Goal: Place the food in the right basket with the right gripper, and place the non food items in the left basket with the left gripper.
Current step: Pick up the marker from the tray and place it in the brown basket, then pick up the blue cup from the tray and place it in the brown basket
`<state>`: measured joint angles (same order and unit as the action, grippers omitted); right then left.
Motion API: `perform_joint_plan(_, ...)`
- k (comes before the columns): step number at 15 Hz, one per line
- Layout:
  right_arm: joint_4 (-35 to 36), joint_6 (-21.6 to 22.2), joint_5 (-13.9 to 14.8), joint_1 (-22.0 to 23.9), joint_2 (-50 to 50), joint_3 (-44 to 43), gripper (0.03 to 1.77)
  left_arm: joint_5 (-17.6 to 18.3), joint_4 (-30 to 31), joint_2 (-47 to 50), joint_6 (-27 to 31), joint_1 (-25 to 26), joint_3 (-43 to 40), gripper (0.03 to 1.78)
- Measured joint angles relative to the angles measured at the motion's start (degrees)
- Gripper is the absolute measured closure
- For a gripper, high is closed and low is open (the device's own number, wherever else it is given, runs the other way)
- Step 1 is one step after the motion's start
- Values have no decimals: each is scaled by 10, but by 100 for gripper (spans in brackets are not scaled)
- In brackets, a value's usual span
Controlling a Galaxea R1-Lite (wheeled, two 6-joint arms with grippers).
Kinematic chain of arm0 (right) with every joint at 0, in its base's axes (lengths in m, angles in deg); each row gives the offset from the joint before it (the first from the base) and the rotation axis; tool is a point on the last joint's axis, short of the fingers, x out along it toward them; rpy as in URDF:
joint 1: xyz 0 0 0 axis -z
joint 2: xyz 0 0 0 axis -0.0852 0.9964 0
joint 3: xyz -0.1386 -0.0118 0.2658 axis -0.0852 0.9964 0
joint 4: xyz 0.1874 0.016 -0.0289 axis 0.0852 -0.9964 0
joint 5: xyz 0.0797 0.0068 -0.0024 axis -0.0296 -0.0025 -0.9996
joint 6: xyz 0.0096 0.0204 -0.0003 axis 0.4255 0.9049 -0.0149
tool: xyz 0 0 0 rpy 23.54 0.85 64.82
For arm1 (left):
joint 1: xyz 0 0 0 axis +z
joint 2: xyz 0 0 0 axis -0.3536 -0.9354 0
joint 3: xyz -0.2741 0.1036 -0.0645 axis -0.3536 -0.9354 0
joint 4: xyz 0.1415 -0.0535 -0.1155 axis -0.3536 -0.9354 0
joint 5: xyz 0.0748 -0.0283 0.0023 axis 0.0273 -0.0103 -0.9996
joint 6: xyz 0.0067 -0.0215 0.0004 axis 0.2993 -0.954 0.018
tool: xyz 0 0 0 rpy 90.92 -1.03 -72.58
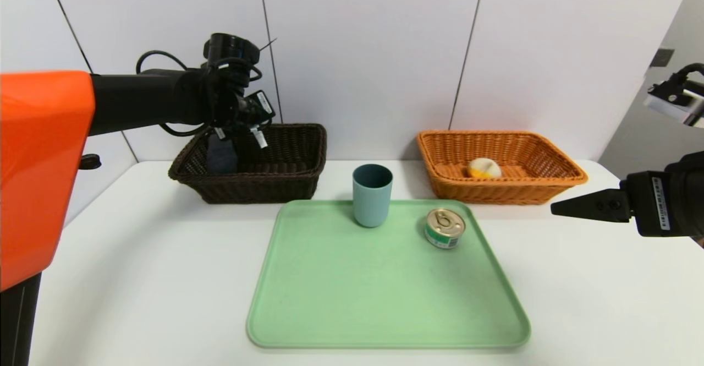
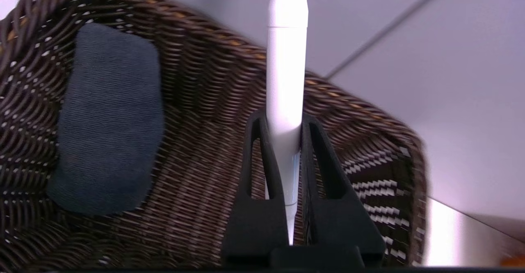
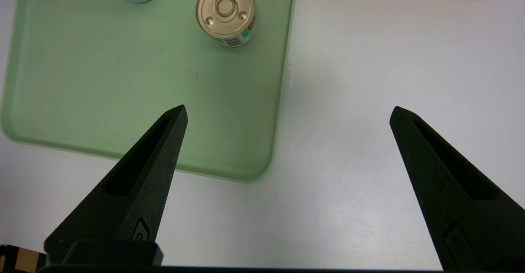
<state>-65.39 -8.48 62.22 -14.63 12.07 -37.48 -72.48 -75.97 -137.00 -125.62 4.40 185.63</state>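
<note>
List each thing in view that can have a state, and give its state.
Left gripper: shut on the white pen, over the dark basket
White pen: held
Right gripper: open, empty, above the table right of the tray
Can: sealed, upright on the tray
Cup: upright, uncovered, on the tray
Dark basket: holds a dark blue cloth item
Orange basket: holds a white-and-yellow item

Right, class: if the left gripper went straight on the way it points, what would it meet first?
Probably the dark brown basket, below the left gripper and its white stick; wall or floor is unclear.
</note>
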Motion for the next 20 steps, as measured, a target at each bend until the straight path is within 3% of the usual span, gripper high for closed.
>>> perform_joint_plan(5, 2, 0, 1, -1, 15, 1, 9, 3, -1, -19, 4, 17, -33, 165)
perform_joint_plan(8, 2, 0, 1, -2, 20, 0, 9, 3, 0, -24, 4, 20, -44, 116)
perform_joint_plan(11, 1, 0, 1, -2, 22, 0, 9, 3, -1, -25, 4, 20, -45, 82)
perform_joint_plan(17, 0, 0, 1, -2, 22, 2, 9, 4, -2, 52, 37, -4, -46, 43)
perform_joint_plan(20, 2, 0, 1, -2, 22, 2, 9, 36, 2, 146, 49, -64, -132, 33)
